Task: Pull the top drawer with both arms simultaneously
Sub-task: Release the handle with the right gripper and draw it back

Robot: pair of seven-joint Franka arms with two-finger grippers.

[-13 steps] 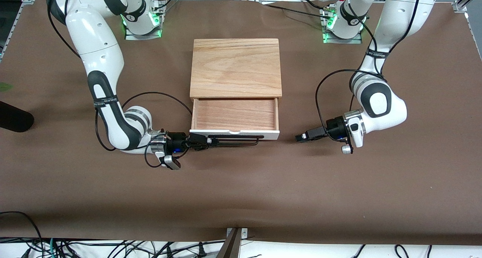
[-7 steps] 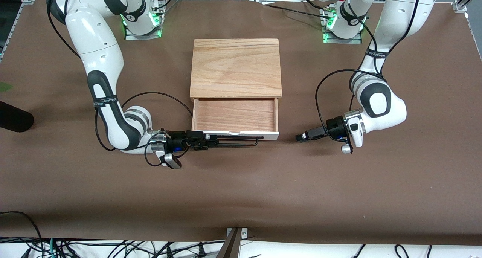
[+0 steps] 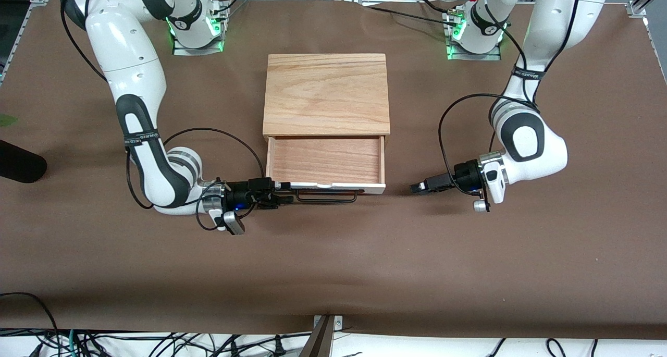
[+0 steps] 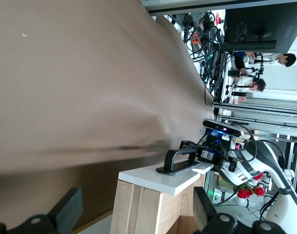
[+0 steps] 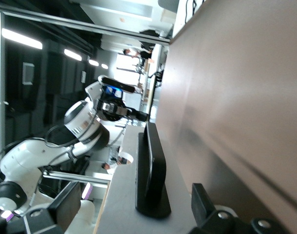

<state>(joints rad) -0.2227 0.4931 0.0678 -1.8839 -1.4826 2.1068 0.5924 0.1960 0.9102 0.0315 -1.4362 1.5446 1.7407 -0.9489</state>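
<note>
The shallow wooden top drawer [image 3: 325, 160], with reddish-brown inside, white front panel and long black wire handle [image 3: 325, 195], stands pulled out of the light-wood cabinet [image 3: 326, 94] on the brown bench [image 3: 333, 263], toward the front camera. The right gripper [image 3: 279, 192] is at the handle's end on the right arm's side. Its fingers [image 5: 65, 207] are spread apart, one on each side of the handle, and they do not clamp it. The left gripper [image 3: 417, 188] hangs well above the bench, well apart from the drawer toward the left arm's end. Its fingers [image 4: 68, 209] are released and hold nothing.
</note>
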